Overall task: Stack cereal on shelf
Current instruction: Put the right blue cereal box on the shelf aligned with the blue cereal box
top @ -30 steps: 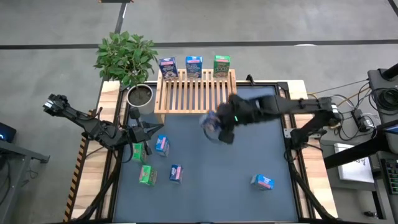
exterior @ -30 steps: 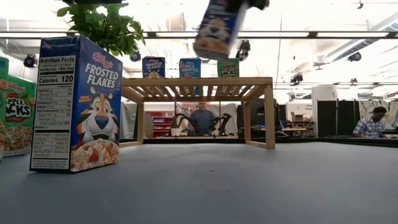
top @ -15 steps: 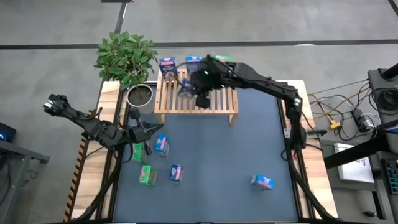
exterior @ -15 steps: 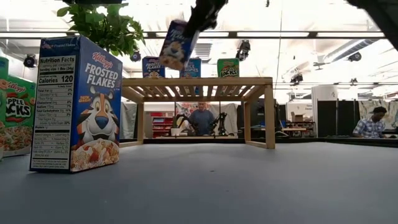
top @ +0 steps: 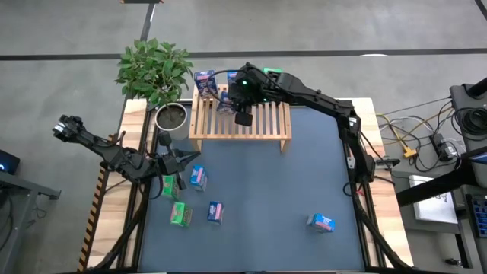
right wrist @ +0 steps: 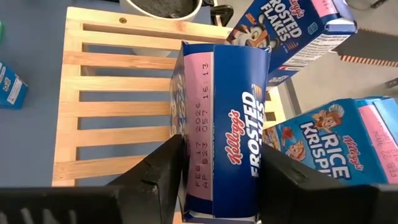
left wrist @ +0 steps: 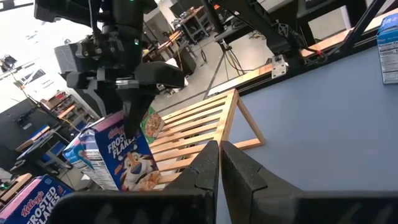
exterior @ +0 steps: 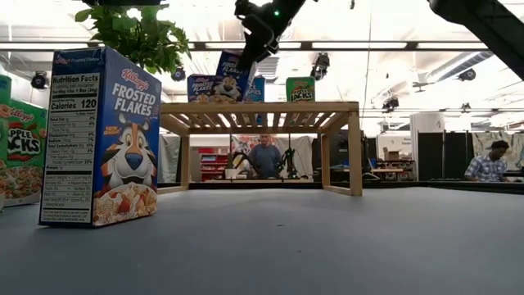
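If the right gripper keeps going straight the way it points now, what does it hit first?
The right gripper, shut on a Frosted Flakes box, points down at the shelf. The box's lower end would probably meet the slats first; the gap is unclear.

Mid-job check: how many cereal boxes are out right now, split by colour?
Blue cereal boxes: 6, one of them held by the right gripper over the shelf
Green cereal boxes: 3
Total: 9
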You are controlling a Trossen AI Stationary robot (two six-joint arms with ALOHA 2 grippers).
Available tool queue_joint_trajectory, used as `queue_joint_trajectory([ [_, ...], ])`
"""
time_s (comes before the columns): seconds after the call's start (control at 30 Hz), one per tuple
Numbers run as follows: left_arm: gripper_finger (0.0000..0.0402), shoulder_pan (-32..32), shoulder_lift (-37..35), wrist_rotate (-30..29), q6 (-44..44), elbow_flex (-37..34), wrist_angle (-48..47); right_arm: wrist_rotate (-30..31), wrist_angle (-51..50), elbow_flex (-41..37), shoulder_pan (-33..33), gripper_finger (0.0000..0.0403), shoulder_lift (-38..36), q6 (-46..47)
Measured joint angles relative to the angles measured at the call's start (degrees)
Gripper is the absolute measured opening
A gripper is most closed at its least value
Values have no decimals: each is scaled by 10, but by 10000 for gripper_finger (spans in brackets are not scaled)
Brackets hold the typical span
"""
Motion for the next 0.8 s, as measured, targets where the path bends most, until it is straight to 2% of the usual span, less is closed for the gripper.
queue_joint_trajectory([
  [0.37,0,0,0,0,-3,0,0,2,3,-2,-2,214,1,1],
  [0.8,0,0,0,0,-3,0,0,7,-7,3,4,226,-47,31],
])
